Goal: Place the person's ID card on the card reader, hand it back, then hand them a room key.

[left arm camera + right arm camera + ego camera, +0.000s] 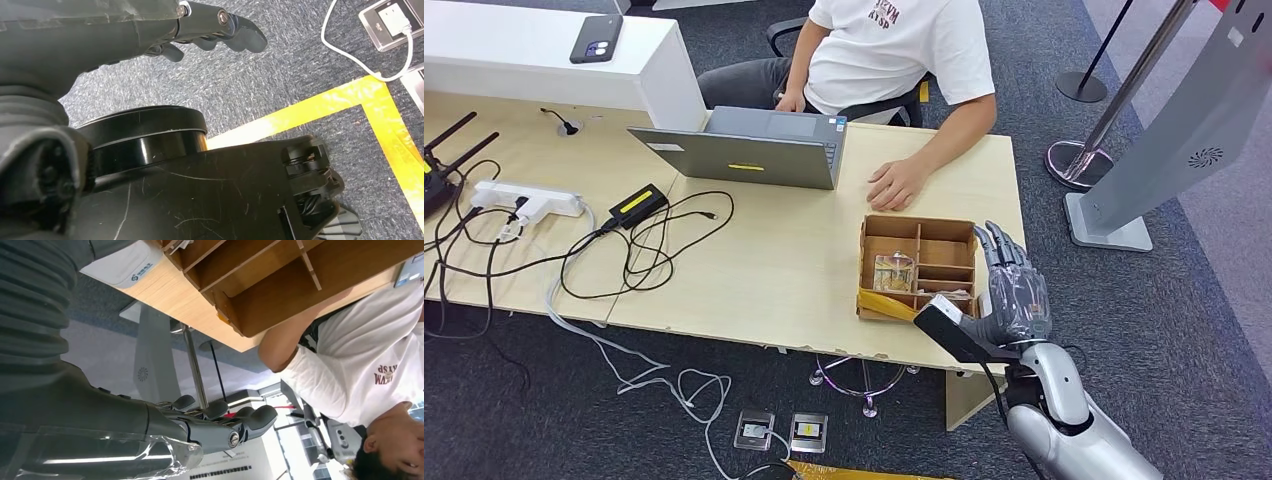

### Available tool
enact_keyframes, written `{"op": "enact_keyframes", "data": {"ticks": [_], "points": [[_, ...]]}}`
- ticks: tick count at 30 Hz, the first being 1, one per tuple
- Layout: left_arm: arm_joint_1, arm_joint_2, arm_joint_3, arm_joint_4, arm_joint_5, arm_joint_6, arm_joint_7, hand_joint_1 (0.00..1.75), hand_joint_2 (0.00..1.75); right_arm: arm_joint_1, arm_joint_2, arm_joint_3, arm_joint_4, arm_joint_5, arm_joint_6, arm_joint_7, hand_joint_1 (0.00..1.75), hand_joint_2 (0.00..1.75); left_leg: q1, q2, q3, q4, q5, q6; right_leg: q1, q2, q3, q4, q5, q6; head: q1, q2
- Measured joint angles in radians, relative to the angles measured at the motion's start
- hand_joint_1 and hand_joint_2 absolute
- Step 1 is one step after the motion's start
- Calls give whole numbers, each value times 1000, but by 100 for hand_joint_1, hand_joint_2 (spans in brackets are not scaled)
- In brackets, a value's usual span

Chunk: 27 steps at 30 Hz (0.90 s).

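A brown cardboard organiser box (919,262) with several compartments stands at the table's right end; a bundle of cards (892,272) lies in one of them. My right hand (1014,288) hovers at the box's right side, fingers straight and apart, holding nothing. The right wrist view has the same hand (220,427), the box (280,285) and a white card reader (122,265) with a blue logo beside the box. A person in a white T-shirt (904,50) sits across the table, one hand (896,185) flat on it. My left hand (215,27) hangs over the carpet, holding nothing.
A grey laptop (749,150) stands left of the person's hand. A power strip (529,198), a black adapter (639,203) and loose cables cover the table's left. A phone (596,38) lies on the white counter. A grey kiosk stand (1164,130) and a stanchion (1079,160) stand on my right.
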Motion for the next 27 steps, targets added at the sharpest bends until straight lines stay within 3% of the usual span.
{"op": "enact_keyframes", "data": {"ticks": [7,15,27], "points": [[-2,-1,0,0,7,-3,15,0,0,-1,1,12,21,107,87,69,0,175,0,0,0,0,0,0,0,0,0,0,0,0,0,0],[-5,-4,0,0,17,-5,28,0,0,-3,16,27,60,135,158,88,0,175,0,0,-1,0,0,0,0,0,0,0,0,0,0,0],[-7,-4,0,0,17,-12,28,0,0,-12,50,60,140,155,146,88,0,175,0,0,-1,0,0,0,0,0,0,0,0,0,0,0]]}}
